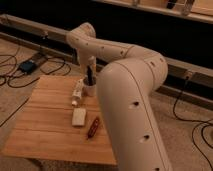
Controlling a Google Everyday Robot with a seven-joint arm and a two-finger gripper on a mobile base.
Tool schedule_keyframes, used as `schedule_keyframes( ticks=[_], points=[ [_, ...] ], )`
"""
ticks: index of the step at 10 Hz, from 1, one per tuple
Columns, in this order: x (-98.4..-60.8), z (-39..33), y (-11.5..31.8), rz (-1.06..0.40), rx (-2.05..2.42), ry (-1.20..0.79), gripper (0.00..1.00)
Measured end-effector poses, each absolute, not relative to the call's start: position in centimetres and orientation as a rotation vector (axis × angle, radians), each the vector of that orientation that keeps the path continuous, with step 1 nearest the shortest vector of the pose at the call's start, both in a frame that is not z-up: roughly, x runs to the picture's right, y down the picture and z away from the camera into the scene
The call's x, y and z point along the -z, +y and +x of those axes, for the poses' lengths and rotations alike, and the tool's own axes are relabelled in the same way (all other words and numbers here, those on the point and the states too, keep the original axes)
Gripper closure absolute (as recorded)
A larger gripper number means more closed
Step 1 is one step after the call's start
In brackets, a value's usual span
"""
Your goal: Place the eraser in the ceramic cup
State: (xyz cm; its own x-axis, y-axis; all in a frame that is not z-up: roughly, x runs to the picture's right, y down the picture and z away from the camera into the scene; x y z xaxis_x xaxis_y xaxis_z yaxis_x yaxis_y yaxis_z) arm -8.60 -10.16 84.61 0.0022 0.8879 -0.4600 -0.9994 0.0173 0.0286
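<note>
The white ceramic cup (89, 90) stands upright near the back right of the wooden table (45, 120). The slim black eraser (89, 77) stands upright with its lower end inside the cup and its top sticking out above the rim. My gripper (88, 69) hangs straight down from the white arm, directly over the cup, at the eraser's top end. Whether it still holds the eraser cannot be made out.
A small white bottle-like object (77, 93) lies just left of the cup. A white rectangular block (79, 117) and a reddish-brown oblong thing (93, 127) lie nearer the front. My large white arm (132, 105) covers the table's right side. Cables and a power brick (27, 66) lie on the floor at left.
</note>
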Motion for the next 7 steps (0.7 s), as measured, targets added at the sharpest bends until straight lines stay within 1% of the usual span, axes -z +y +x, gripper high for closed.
schedule_keyframes(
  ticks=[7],
  points=[
    [-84.49, -9.12, -10.13, -0.366, -1.529, 0.386, 0.2]
  ],
)
